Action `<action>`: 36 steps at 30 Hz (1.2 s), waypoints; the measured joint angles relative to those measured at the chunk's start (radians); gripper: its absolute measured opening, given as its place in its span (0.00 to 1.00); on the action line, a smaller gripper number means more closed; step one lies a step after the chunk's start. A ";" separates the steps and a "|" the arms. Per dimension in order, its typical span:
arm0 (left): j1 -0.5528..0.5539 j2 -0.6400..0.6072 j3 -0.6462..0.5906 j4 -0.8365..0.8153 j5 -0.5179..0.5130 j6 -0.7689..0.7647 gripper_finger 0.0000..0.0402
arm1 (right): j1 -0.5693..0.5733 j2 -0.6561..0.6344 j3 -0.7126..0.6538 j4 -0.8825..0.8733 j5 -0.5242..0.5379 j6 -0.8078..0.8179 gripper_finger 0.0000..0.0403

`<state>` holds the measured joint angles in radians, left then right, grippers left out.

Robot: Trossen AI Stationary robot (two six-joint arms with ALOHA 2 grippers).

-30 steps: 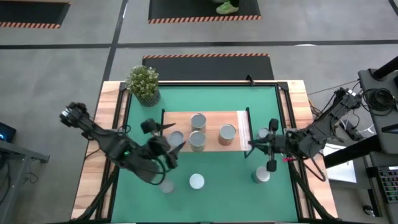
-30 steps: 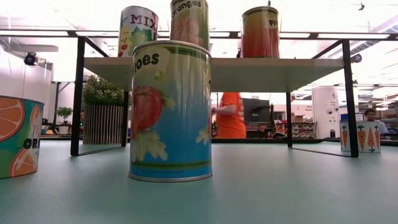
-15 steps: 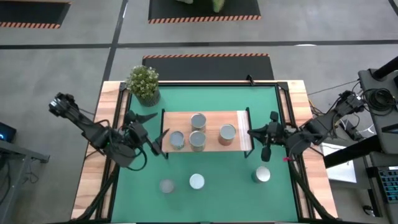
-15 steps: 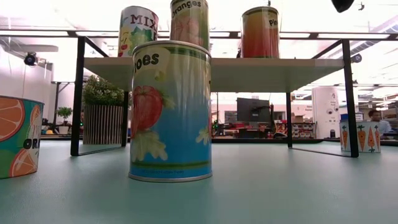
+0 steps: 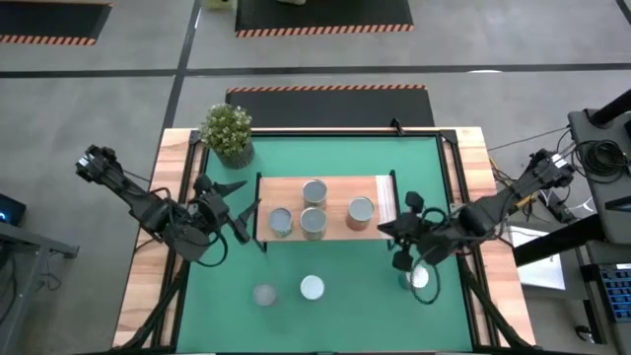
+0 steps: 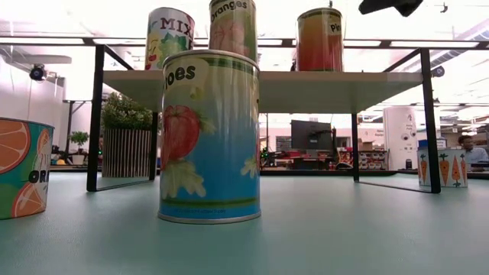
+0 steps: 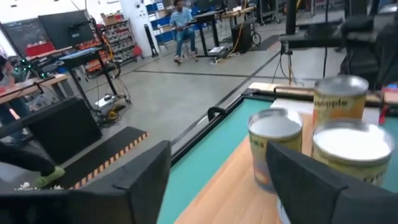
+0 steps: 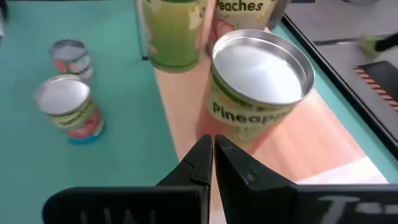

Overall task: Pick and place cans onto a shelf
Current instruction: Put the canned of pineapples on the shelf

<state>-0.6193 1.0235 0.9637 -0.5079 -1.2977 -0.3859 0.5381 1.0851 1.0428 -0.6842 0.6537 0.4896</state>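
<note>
The light-wood shelf (image 5: 339,187) stands mid-table on its black frame, and several cans stand on it, among them a pineapple can (image 8: 261,87) at its right end. Three more cans stand upright on the green mat: a tomato can (image 6: 210,137), an orange-labelled one (image 6: 23,168) and a carrot one (image 6: 443,168). My left gripper (image 5: 240,212) hangs open just left of the shelf, with nothing between its fingers (image 7: 149,180). My right gripper (image 5: 392,231) is shut and empty. It hangs above the mat at the shelf's right end, pointing at the pineapple can's foot.
A leafy potted plant (image 5: 228,131) stands at the mat's far left corner. The mat's near strip holds cans at left (image 5: 264,294), middle (image 5: 312,287) and right (image 5: 419,278), the last partly under my right arm. People and desks show in the room behind.
My left gripper has drawn back from the shelf's left end toward the table's left edge, staying open. My right gripper, still shut, has come down lower and turned. No can has moved.
</note>
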 joint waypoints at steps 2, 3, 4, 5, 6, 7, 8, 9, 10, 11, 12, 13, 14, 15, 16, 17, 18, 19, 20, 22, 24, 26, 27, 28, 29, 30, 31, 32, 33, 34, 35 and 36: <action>0.000 -0.002 0.004 0.002 -0.003 -0.011 0.54 | -0.022 0.031 0.019 -0.019 0.000 -0.009 0.02; 0.000 -0.001 0.004 0.001 -0.003 -0.020 0.50 | -0.035 0.045 0.026 -0.027 -0.002 -0.012 0.02; 0.000 -0.001 0.004 0.000 -0.003 -0.021 0.46 | -0.048 0.058 0.034 -0.036 -0.009 -0.017 0.02; 0.000 -0.001 0.004 0.000 -0.003 -0.019 0.42 | -0.062 0.070 0.041 -0.042 -0.020 -0.019 0.02; 0.000 -0.001 0.004 0.000 -0.003 -0.015 0.38 | -0.078 0.082 0.048 -0.044 -0.035 -0.024 0.02; 0.000 -0.001 0.004 0.000 -0.003 -0.009 0.34 | -0.092 0.091 0.052 -0.044 -0.050 -0.030 0.02; 0.000 -0.001 0.004 0.000 -0.003 -0.003 0.30 | -0.105 0.100 0.054 -0.044 -0.063 -0.036 0.02; 0.000 -0.001 0.004 -0.001 -0.003 0.004 0.26 | -0.116 0.109 0.057 -0.045 -0.072 -0.037 0.02; 0.000 -0.001 0.004 -0.001 -0.003 0.014 0.22 | -0.126 0.118 0.061 -0.044 -0.078 -0.041 0.02; 0.000 -0.001 0.004 -0.001 -0.003 0.020 0.18 | -0.135 0.126 0.065 -0.044 -0.079 -0.043 0.02; 0.000 0.000 0.004 -0.001 -0.003 0.025 0.15 | -0.143 0.131 0.068 -0.043 -0.080 -0.045 0.02; 0.000 0.001 0.004 -0.001 -0.003 0.027 0.12 | -0.151 0.135 0.070 -0.043 -0.082 -0.046 0.02; 0.000 0.003 0.004 -0.002 -0.003 0.027 0.10 | -0.160 0.142 0.074 -0.044 -0.083 -0.047 0.02; 0.000 0.005 0.004 -0.003 -0.003 0.028 0.07 | -0.168 0.147 0.078 -0.044 -0.088 -0.047 0.02; 0.000 0.006 0.004 -0.003 -0.003 0.028 0.06 | -0.173 0.151 0.081 -0.043 -0.096 -0.048 0.02; 0.000 0.006 0.004 -0.003 -0.003 0.028 0.04 | -0.178 0.155 0.083 -0.042 -0.109 -0.048 0.02; 0.000 0.008 0.004 -0.003 -0.003 0.028 0.03 | -0.181 0.158 0.083 -0.042 -0.120 -0.049 0.02; 0.000 0.008 0.004 -0.003 -0.003 0.029 0.02 | -0.181 0.161 0.084 -0.039 -0.130 -0.049 0.02; 0.000 0.008 0.004 -0.003 -0.002 0.029 0.01 | -0.181 0.163 0.084 -0.035 -0.133 -0.049 0.02; 0.000 0.008 0.004 -0.003 -0.003 0.029 0.00 | -0.183 0.170 0.081 -0.032 -0.130 -0.049 0.02; 0.000 0.008 0.004 -0.003 -0.002 0.031 0.00 | -0.191 0.178 0.081 -0.029 -0.126 -0.049 0.02; 0.000 0.008 0.004 -0.003 -0.003 0.034 0.00 | -0.197 0.190 0.080 -0.025 -0.142 -0.056 0.02; 0.000 0.008 0.004 -0.003 -0.002 0.034 0.00 | -0.199 0.195 0.080 -0.017 -0.156 -0.063 0.02; 0.000 0.008 0.004 -0.003 -0.003 0.034 0.00 | -0.199 0.199 0.080 -0.008 -0.164 -0.071 0.02; 0.000 0.008 0.004 -0.003 -0.002 0.034 0.00 | -0.199 0.206 0.080 0.004 -0.164 -0.086 0.02; 0.000 0.008 0.004 -0.003 -0.003 0.034 0.00 | -0.199 0.212 0.080 0.017 -0.160 -0.096 0.02; 0.000 0.008 0.004 -0.002 -0.003 0.034 0.00 | -0.204 0.217 0.080 0.029 -0.159 -0.110 0.02; 0.000 0.008 0.004 -0.002 -0.002 0.034 0.00 | -0.211 0.223 0.080 0.037 -0.158 -0.119 0.02; 0.000 0.008 0.004 -0.002 -0.002 0.034 0.00 | -0.219 0.227 0.080 0.044 -0.157 -0.127 0.02; 0.000 0.008 0.004 -0.002 -0.002 0.034 0.00 | -0.226 0.230 0.081 0.047 -0.156 -0.136 0.02; 0.000 0.008 0.004 -0.001 -0.002 0.033 0.00 | -0.236 0.235 0.083 0.048 -0.155 -0.141 0.02; 0.000 0.008 0.004 0.000 -0.003 0.033 0.00 | -0.246 0.239 0.084 0.049 -0.155 -0.148 0.02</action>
<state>-0.6193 1.0317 0.9676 -0.5080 -1.3002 -0.3524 0.2920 1.3246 1.1268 -0.6347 0.4986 0.3414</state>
